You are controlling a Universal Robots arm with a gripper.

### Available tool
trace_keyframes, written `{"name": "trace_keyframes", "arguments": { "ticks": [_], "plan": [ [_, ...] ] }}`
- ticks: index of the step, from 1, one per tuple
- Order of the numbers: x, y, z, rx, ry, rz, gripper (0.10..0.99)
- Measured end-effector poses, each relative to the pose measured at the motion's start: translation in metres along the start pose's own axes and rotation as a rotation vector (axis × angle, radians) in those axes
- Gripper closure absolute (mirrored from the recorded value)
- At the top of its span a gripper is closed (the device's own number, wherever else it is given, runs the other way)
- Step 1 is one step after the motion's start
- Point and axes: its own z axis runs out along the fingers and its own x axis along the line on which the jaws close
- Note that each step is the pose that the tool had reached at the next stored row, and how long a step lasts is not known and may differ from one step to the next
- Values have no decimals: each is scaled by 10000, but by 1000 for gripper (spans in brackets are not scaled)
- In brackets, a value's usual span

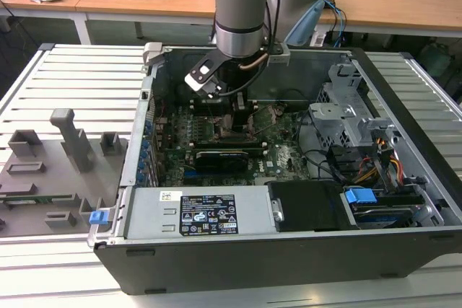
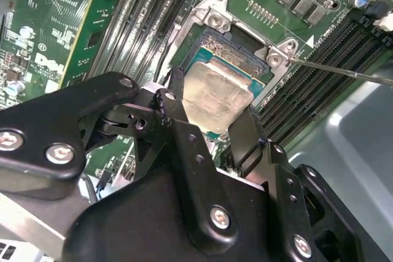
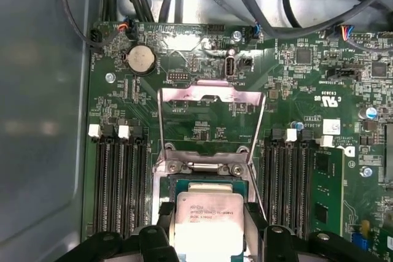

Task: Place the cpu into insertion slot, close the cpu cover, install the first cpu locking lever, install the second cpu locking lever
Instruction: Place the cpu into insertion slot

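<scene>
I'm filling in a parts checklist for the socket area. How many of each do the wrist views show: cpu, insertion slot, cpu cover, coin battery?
cpu: 1
insertion slot: 1
cpu cover: 1
coin battery: 1
Total: 4

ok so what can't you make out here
- Whether the cpu is seated: in both wrist views it and the claw cover most of the slot.
- One end of the cpu: cut off by the picture edge in the first wrist view.
- The cpu and slot in the exterior view: hidden behind the arm and claw.
- The thin rod's end: cut off by the edge of the second wrist view.
</scene>
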Motion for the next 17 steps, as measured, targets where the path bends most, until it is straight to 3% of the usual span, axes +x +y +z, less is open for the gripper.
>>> {"name": "trace_keyframes", "arguments": {
  "ticks": [17],
  "plan": [
    [10,-35,123,0,-30,-2,549]
  ]
}}
